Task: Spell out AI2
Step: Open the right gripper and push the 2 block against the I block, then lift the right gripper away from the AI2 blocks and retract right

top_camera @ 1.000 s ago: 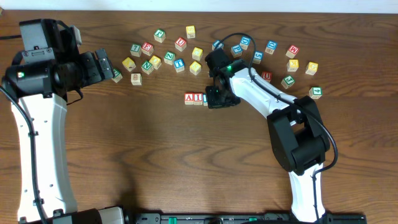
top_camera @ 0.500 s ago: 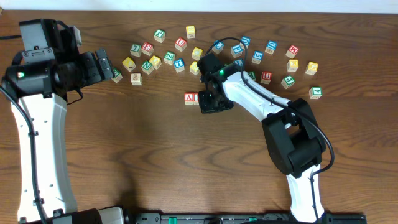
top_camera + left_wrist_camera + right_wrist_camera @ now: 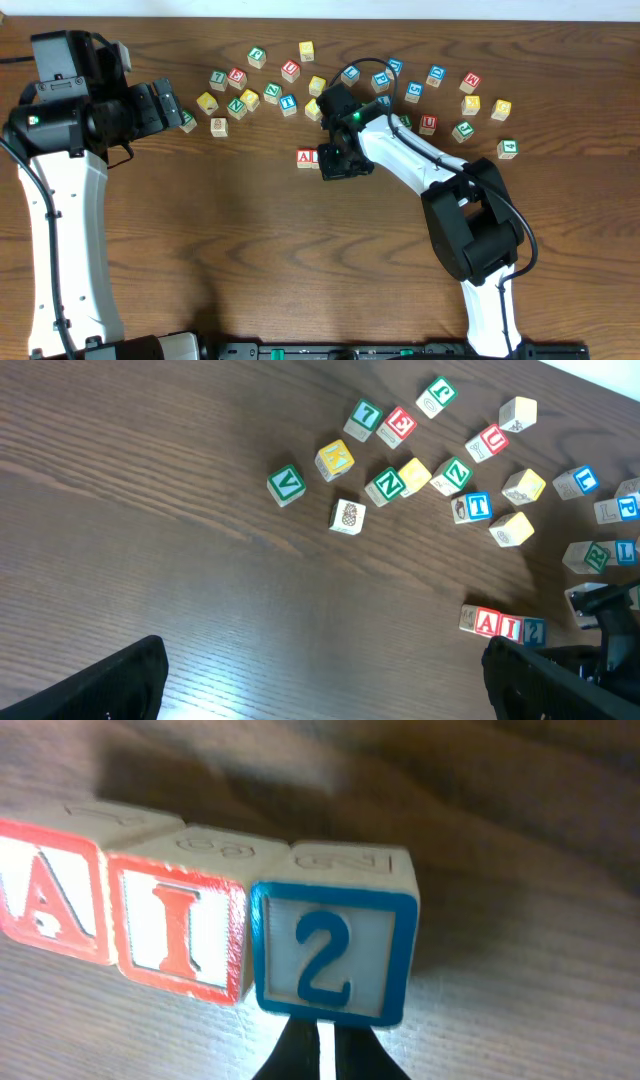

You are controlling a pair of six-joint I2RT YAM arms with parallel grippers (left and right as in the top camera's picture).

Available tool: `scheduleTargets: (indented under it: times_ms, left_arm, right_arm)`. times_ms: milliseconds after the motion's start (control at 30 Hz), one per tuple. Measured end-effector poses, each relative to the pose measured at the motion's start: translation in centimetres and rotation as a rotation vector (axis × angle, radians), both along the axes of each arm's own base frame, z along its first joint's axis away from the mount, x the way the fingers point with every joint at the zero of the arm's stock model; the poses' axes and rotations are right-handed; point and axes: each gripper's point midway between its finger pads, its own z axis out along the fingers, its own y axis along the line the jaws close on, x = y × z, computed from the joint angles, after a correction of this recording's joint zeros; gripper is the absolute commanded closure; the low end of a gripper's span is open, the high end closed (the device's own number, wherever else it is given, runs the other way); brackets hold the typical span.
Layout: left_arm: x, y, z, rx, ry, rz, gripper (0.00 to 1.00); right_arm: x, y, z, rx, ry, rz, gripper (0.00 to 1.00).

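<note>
Nearly closed, the right gripper (image 3: 320,1055) shows two dark fingertips almost together, with only a thin pale slit between them, and they clamp on nothing. In the right wrist view they sit just below the blue-framed "2" cube (image 3: 332,952); whether they touch it cannot be told. That cube stands on the wooden table (image 3: 250,260) at the right end of a straight row: the red-framed "A" cube (image 3: 40,905), then the red "I" cube (image 3: 178,930), then the "2", each pressed side to side against its neighbour, all three reading A I 2. From overhead the right arm's wrist covers the "2" and part of the "I", leaving the "A" showing at the row's left end. The left gripper (image 3: 322,665) hangs with its fingers spread wide apart and nothing between them, well away from the row, near the left side of the table. Other lettered cubes (image 3: 475,507) lie scattered beyond the row, toward the table's far edge, among them a green "V" cube (image 3: 286,484).
</note>
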Motion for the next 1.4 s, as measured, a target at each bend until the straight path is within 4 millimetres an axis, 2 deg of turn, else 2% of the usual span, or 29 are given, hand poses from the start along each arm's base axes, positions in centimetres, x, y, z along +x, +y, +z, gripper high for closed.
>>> scheduleTargets:
  times_ms: [133, 233, 467, 633, 867, 1400]
  left_arm:
    - [0.0, 0.0, 0.0, 0.000, 0.000, 0.000, 0.01]
    - [0.0, 0.0, 0.0, 0.000, 0.000, 0.000, 0.01]
    - [0.0, 0.0, 0.0, 0.000, 0.000, 0.000, 0.01]
    - [0.0, 0.0, 0.0, 0.000, 0.000, 0.000, 0.01]
    - [0.0, 0.0, 0.0, 0.000, 0.000, 0.000, 0.01]
    - [0.0, 0.0, 0.0, 0.000, 0.000, 0.000, 0.01]
  right_arm:
    - [-1.0, -0.7, -0.2, -0.028, 0.042, -0.001, 0.98]
    - [-1.0, -1.6, -0.1, -0.053, 0.047, -0.012, 0.98]
    - [1.6, -3.8, 0.5, -0.063, -0.012, -0.074, 0.96]
    - [2.8, -3.1, 0.7, -0.037, -0.065, -0.074, 0.96]
    - [2.8, -2.0, 0.9, -0.025, -0.088, -0.053, 0.95]
    - [2.7, -2.0, 0.9, -0.027, -0.085, -0.052, 0.97]
